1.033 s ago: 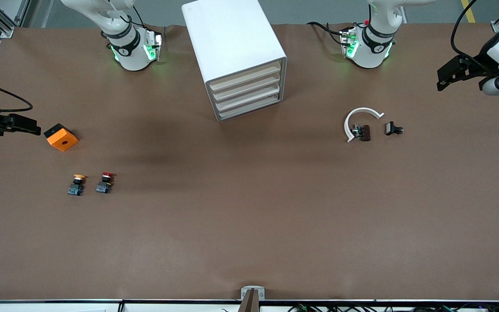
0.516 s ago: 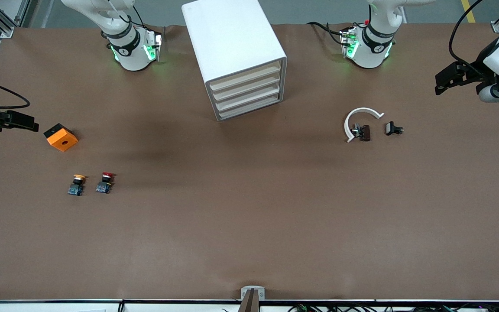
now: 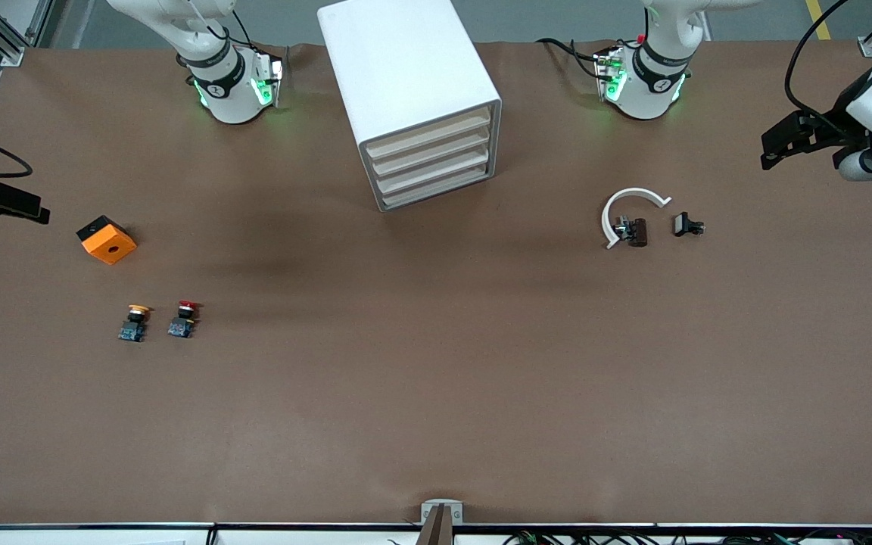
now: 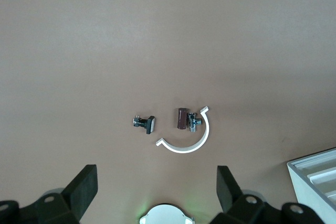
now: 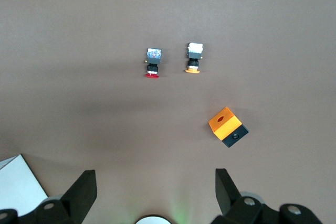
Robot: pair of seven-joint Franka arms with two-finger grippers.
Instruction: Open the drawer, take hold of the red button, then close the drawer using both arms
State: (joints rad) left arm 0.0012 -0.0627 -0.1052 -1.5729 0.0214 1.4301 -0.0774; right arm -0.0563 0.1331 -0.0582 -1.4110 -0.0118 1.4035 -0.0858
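Beige drawer [image 3: 436, 188] sits shut, well clear of both grippers' wide-spread fingers; red button [image 5: 153, 63] lies ahead of the right gripper [image 5: 152, 190]. Opening comes first: left gripper [image 4: 155, 187] must reach the drawer front

Orange-capped button [image 3: 134, 322] crowds red button [image 3: 183, 319].

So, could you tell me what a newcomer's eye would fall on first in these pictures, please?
Probably the tall white cabinet between the two arm bases, all four drawers shut. Next the orange cube toward the right arm's end, with the red-capped button and orange-capped button side by side nearer the front camera. Both grippers, left gripper and right gripper, hang open at the table's ends.
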